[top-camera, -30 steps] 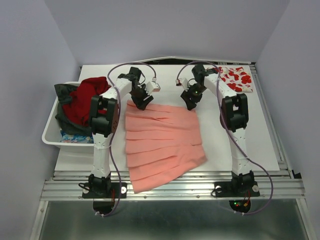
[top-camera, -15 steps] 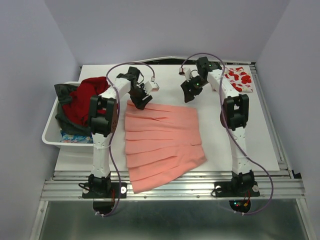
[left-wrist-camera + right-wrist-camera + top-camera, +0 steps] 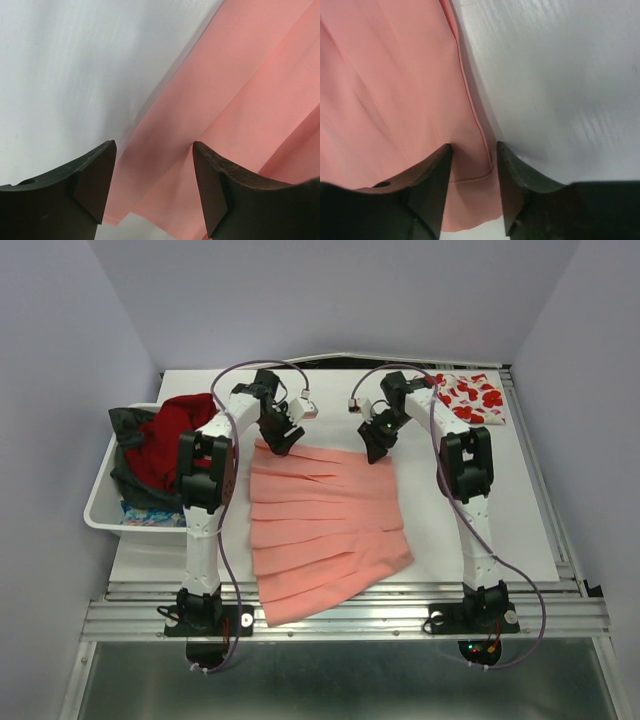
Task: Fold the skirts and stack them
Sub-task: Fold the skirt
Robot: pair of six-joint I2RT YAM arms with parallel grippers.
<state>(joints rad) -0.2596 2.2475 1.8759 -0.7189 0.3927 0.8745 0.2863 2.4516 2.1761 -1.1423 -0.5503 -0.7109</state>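
A salmon-pink pleated skirt (image 3: 325, 520) lies spread flat on the white table (image 3: 500, 510). My left gripper (image 3: 283, 440) is down at its far left corner, open. In the left wrist view the fingertips (image 3: 107, 155) straddle that corner of the skirt (image 3: 240, 85). My right gripper (image 3: 378, 448) is down at the far right corner. In the right wrist view (image 3: 474, 146) its jaws stand narrowly apart, with the hem of the skirt (image 3: 390, 90) lying flat between them. A white skirt with red heart print (image 3: 474, 398) lies folded at the far right corner of the table.
A white bin (image 3: 100, 512) stands off the table's left edge, holding a red cloth (image 3: 172, 440) and dark garments. The pink skirt's near hem hangs over the metal rail (image 3: 400, 615) at the front.
My right gripper rose off towards the back, then came back down onto the skirt's far right corner with its jaws narrower. The left gripper stayed at the far left corner.
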